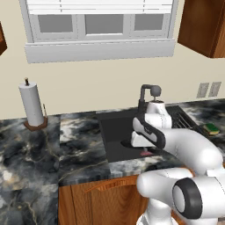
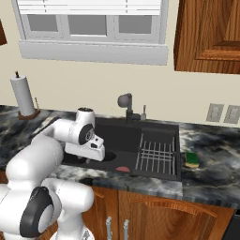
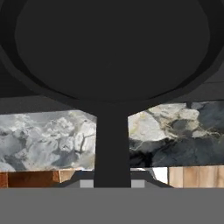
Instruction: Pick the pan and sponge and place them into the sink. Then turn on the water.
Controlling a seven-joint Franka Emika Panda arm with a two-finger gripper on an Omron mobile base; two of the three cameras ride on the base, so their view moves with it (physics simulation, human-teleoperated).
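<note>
Pan, round, flat, matte black (image 3: pixel 109 48), fills the hand view's top, its straight handle running down between the closed-on-it gripper (image 3: pixel 112 183) fingers. From the left base, the white arm's hand dips into the dark grey sink (image 1: pixel 115 127). From the right base, it leans over that sink's (image 2: pixel 117 133) left half.

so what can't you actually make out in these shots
- hand: in the base views the arm's own white body covers part of it.
- pan: its rim runs off the top of the hand view; the handle's lower end is hidden.
- sink: the arm covers much of the basin floor.
- sponge: too small for detail.
</note>
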